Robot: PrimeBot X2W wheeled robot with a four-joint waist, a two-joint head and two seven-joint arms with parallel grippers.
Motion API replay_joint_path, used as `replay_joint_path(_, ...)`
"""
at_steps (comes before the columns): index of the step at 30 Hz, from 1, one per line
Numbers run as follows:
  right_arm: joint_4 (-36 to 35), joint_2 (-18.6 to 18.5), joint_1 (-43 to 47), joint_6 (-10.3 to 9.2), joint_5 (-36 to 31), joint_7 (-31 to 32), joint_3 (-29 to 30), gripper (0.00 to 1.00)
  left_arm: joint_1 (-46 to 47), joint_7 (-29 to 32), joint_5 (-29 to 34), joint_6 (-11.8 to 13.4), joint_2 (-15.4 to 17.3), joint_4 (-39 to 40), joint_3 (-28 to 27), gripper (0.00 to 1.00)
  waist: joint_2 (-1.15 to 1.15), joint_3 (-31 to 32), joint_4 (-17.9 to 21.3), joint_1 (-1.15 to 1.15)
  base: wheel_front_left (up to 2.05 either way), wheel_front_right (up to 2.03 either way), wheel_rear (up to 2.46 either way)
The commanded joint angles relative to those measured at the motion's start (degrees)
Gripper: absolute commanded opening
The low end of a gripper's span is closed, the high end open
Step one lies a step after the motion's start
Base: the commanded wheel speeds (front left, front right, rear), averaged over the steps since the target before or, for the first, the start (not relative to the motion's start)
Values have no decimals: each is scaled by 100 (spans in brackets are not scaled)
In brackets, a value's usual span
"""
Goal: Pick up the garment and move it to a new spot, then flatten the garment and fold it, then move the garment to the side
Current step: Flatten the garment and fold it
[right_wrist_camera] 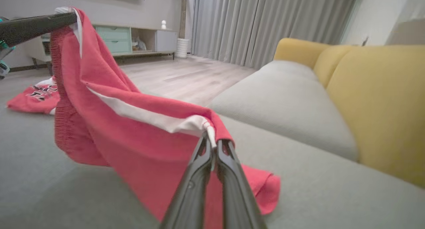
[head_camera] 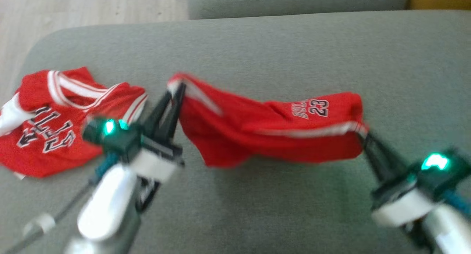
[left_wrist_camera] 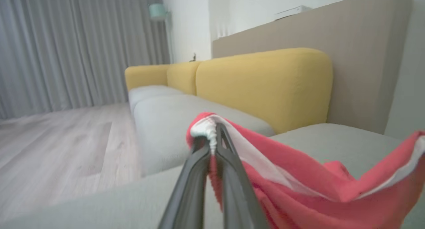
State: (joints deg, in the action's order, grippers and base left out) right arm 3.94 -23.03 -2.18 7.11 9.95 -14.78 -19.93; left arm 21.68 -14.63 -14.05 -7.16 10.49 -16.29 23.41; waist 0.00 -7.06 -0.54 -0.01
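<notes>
The garment [head_camera: 66, 121], a red shirt with white striped trim and black lettering, lies crumpled at the left of the grey cushion, also low at the left as the garment [right_wrist_camera: 33, 99] in the right wrist view. Neither gripper touches it. A second red piece, shorts [head_camera: 265, 132] with one white band and "23", hangs stretched above the cushion between both grippers. My left gripper [head_camera: 180, 86] is shut on its left white-edged corner, seen close as the left gripper [left_wrist_camera: 214, 129]. My right gripper [head_camera: 362, 134] is shut on its right end at the band, close up as the right gripper [right_wrist_camera: 212, 141].
The wide grey sofa cushion [head_camera: 257, 44] runs under everything, with its rounded left edge near the wooden floor [head_camera: 73, 7]. Yellow backrests [right_wrist_camera: 382, 106] rise behind the seat. A low cabinet [right_wrist_camera: 132, 39] and grey curtains stand across the room.
</notes>
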Motion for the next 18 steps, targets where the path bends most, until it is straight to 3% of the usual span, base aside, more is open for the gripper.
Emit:
replay_joint_path(1, -241, -245, -413, 37, 27, -22, 45, 0, 622, -37, 54, -24, 182, 237, -126, 0, 0, -25, 127, 1, 0, 0, 0)
replay_joint_path(5, -268, -677, -1482, 37, 254, -22, 266, 0, 1753, 63, 48, -30, 469, 270, 422, 0, 0, -292, 320, 1, 0, 0, 0)
replay_joint_path(10, 165, -1351, -3436, 37, 512, -22, 116, 0, 3828, 187, -225, -31, 806, -80, 1384, 0, 0, -986, 563, 1, 0, 0, 0)
replay_joint_path(14, 562, -1725, -4911, 37, 444, -22, 138, 0, 5344, 64, -499, -32, 692, -733, 1657, 0, 0, -1426, 721, 1, 0, 0, 0)
replay_joint_path(18, 538, -1826, -5779, 37, 317, -22, 307, 0, 6184, -28, -504, -32, 590, -1067, 1619, 0, 0, -1676, 858, 1, 0, 0, 0)
